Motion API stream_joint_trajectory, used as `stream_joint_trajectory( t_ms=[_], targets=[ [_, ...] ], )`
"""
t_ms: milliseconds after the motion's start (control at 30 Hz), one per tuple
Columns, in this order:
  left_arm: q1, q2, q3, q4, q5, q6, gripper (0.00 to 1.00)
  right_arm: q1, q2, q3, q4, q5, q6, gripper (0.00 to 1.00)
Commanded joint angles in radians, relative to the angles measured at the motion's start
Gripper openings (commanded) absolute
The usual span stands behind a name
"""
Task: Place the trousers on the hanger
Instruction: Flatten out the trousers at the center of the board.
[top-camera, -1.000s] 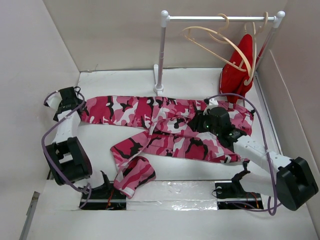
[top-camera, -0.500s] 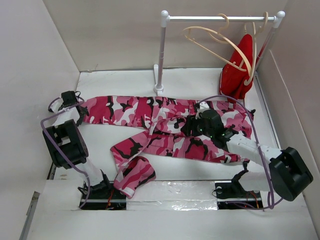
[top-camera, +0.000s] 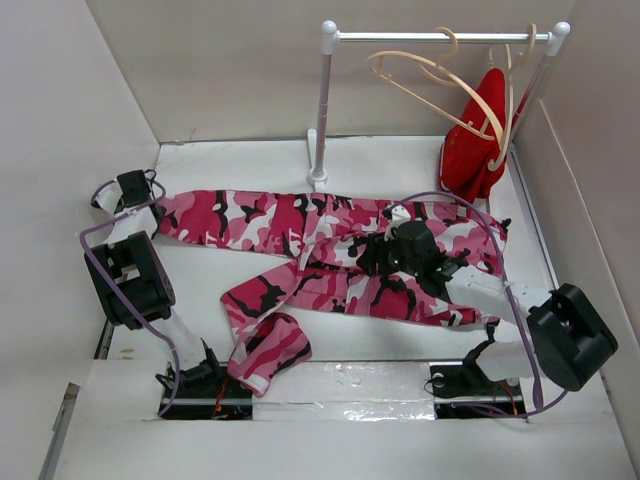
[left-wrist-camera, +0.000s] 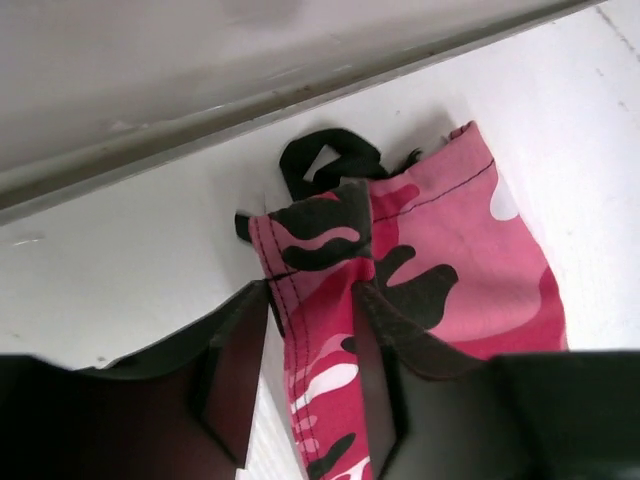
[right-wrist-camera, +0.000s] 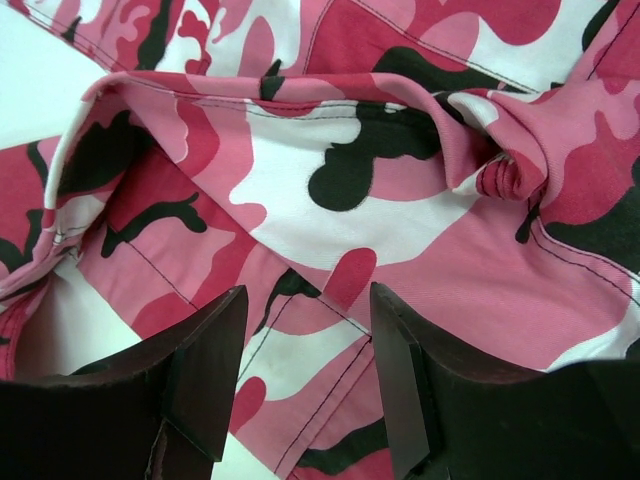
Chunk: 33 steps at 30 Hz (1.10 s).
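Observation:
The camouflage trousers (top-camera: 300, 225) lie spread across the table, one leg running left and the other folded toward the front. My left gripper (top-camera: 150, 203) is at the far-left leg end. In the left wrist view its jaws (left-wrist-camera: 310, 290) have narrowed on the hem of the trousers (left-wrist-camera: 440, 270), and both fingertips touch the cloth. My right gripper (top-camera: 372, 256) rests on the waist area. Its fingers (right-wrist-camera: 308, 295) stand open over flat cloth of the trousers (right-wrist-camera: 330, 200) and pinch nothing. The bare hanger (top-camera: 430, 90) hangs on the rail.
A white rack (top-camera: 322, 100) stands at the back, its rail running right. A second hanger carrying a red garment (top-camera: 475, 140) hangs at the rail's right end. Walls enclose the table at left, back and right. The folded leg end (top-camera: 268, 350) lies near the front edge.
My left gripper has lowered at the leg end, and its jaws have narrowed onto the hem. My right gripper has slid left along the trousers.

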Motion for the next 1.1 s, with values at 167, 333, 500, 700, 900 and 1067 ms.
stream_joint_trajectory(
  t_ms=[167,333,500,700,900,1067],
  targets=[
    [0.007,0.039,0.049,0.063,0.042,0.025,0.16,0.014,-0.006,0.025,0.065,-0.001,-0.022,0.58],
    [-0.005,0.03,0.113,0.065,0.125,0.037,0.0,0.014,-0.008,0.022,0.071,-0.013,-0.02,0.58],
    [-0.143,0.026,0.422,0.008,0.188,0.1,0.0,-0.006,-0.006,0.021,0.08,-0.024,-0.017,0.57],
    [-0.258,0.09,0.784,-0.092,0.286,0.274,0.0,-0.024,-0.011,0.017,0.074,-0.027,-0.014,0.57],
    [-0.227,0.054,0.516,0.002,0.291,0.4,0.0,-0.024,-0.017,0.015,0.066,-0.047,-0.012,0.57],
    [-0.081,0.088,0.319,0.026,0.231,0.373,0.0,-0.024,-0.04,0.006,0.062,-0.055,-0.012,0.57]
  ],
)
